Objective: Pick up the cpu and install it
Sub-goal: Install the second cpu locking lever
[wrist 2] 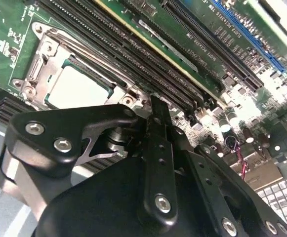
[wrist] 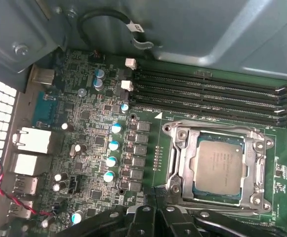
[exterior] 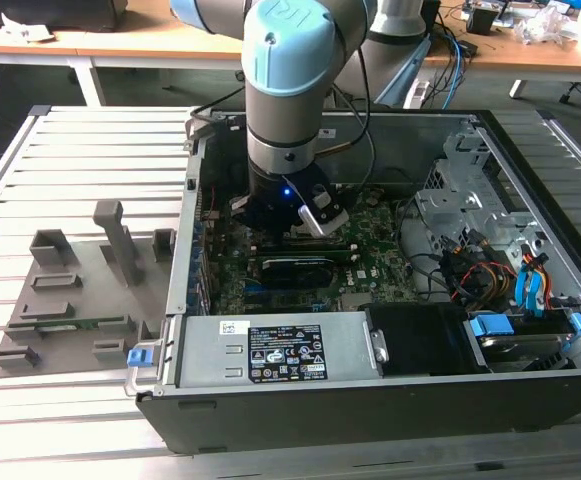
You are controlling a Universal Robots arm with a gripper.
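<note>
The cpu [wrist: 217,167] sits seated in the socket frame [wrist: 181,163]; installation appears complete. The gripper [wrist 2: 153,111] hovers beside it, fingers narrow, holding nothing.

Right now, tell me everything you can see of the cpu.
The cpu is a small flat square chip with a silvery, dull metal top and a thin darker rim. It lies flat, seated inside the square metal socket frame on the green motherboard, beside the long black memory slots. The frame surrounds its edges; nothing rests on its top. In the second wrist view it shows as a pale square beyond the gripper, which is not touching it.
</note>
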